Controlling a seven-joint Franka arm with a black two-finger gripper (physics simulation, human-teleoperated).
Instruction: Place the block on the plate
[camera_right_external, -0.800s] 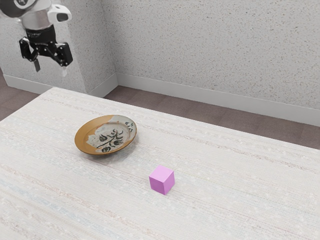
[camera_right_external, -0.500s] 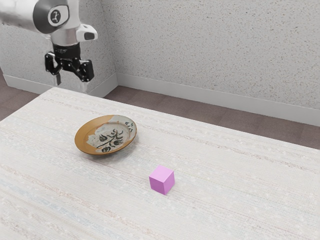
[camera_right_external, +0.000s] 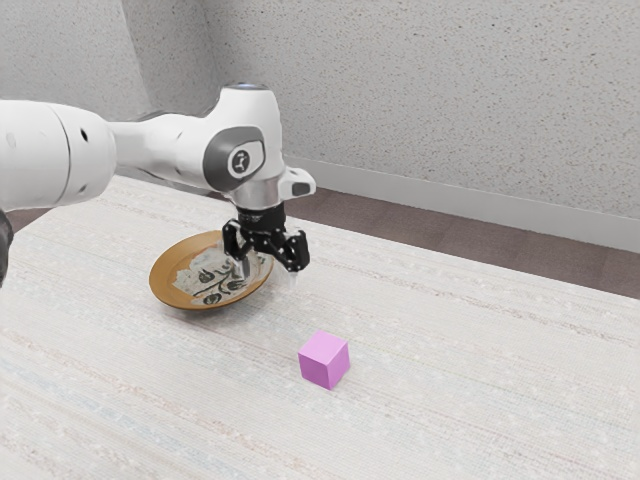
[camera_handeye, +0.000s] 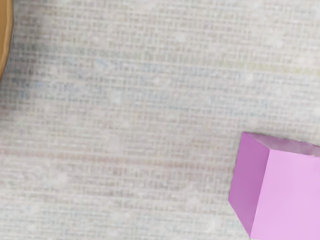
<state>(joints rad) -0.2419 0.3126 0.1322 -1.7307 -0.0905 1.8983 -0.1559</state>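
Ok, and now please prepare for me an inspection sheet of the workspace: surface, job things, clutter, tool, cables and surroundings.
Surface: pale table with faint stripes.
Block: pink cube, resting on the table, apart from the plate; not yet placed.
Plate: ochre plate with a dark plant pattern on a greyish area; no block on it.
Clutter: nothing seen.
Tool: black tool, open, nothing held, raised above the table near the plate.
Arm: white arm, coming in from the exterior view's left.
Cables: nothing seen.
Surroundings: speckled grey wall, light baseboard, brownish floor beyond the table.
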